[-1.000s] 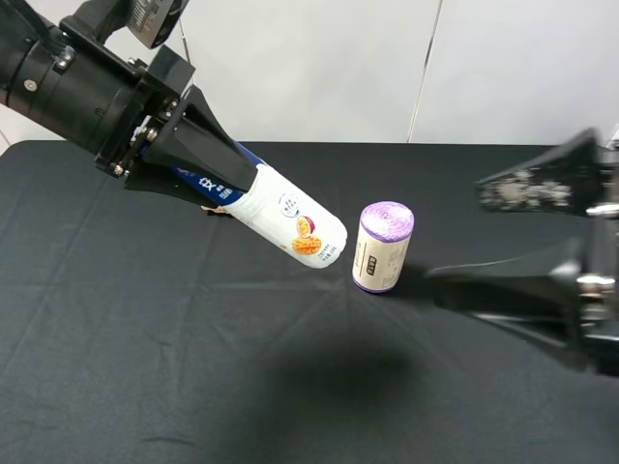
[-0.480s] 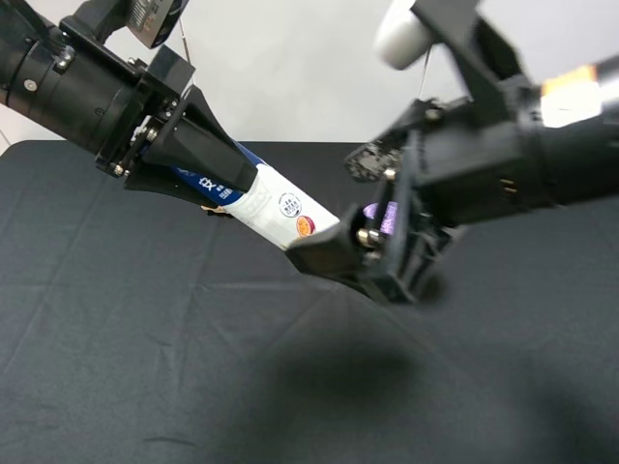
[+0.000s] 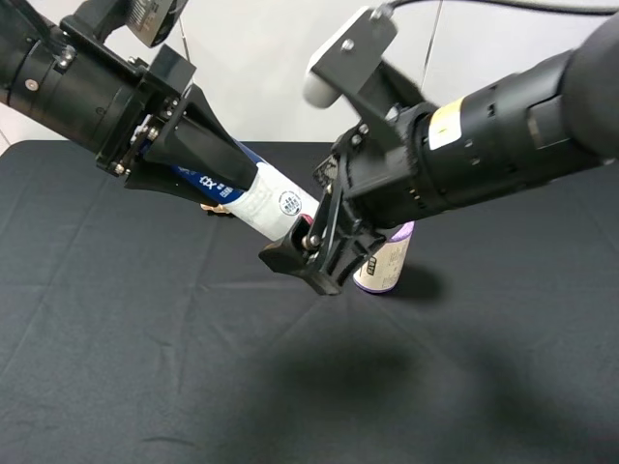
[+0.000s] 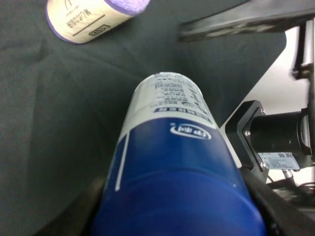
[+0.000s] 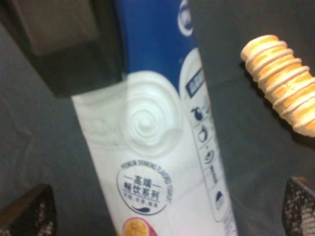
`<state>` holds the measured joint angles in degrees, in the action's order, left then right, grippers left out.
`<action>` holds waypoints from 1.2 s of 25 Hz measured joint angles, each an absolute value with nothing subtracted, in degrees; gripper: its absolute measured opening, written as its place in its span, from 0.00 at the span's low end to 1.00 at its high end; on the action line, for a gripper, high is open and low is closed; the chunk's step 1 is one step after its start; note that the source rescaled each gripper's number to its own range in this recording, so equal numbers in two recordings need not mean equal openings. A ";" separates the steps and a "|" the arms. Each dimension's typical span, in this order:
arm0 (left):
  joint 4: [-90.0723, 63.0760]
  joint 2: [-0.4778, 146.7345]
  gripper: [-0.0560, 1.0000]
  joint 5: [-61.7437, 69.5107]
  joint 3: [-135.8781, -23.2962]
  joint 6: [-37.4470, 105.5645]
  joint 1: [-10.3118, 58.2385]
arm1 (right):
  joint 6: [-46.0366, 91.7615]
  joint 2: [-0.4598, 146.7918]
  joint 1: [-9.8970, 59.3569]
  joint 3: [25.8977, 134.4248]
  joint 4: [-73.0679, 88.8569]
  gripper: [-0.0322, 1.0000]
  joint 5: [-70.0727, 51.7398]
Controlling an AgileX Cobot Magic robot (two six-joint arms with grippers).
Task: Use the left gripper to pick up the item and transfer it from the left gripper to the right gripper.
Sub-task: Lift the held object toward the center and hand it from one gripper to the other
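Note:
My left gripper (image 3: 230, 184) is shut on the blue upper part of the white drink bottle (image 3: 271, 205) and holds it tilted above the black table, base pointing down and right. My right gripper (image 3: 308, 234) has reached across, and its open fingers straddle the bottle's white lower end. In the right wrist view the bottle (image 5: 157, 162) fills the middle, with a fingertip (image 5: 29, 211) low on each side and no visible contact. The left wrist view looks down along the bottle (image 4: 170, 147), and the right arm (image 4: 275, 132) shows beyond its base.
A purple-topped cream roll (image 3: 384, 263) stands on the black table (image 3: 145, 367) just behind my right gripper; it also shows in the left wrist view (image 4: 93, 17). A ridged tan log (image 5: 285, 88) lies on the cloth under the bottle. White wall behind.
My right arm has swung in from the right edge to the middle, and its open fingers now sit around the bottle's lower end. My left arm and the bottle have not moved.

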<state>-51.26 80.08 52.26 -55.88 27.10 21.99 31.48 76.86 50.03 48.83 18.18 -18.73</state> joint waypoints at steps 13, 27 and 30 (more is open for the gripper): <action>-55.62 80.08 0.06 51.39 -55.88 29.15 21.99 | 31.48 79.50 50.17 48.83 18.13 1.00 -12.93; -55.88 80.08 0.06 51.54 -55.88 29.75 21.99 | 34.45 80.20 50.17 48.83 17.72 0.03 -11.99; -55.88 80.08 0.06 51.65 -55.88 29.80 21.99 | 36.06 80.25 50.32 48.83 17.54 0.11 -12.28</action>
<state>-55.88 80.08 51.65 -55.88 29.80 21.99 36.06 80.25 50.32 48.83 17.54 -12.28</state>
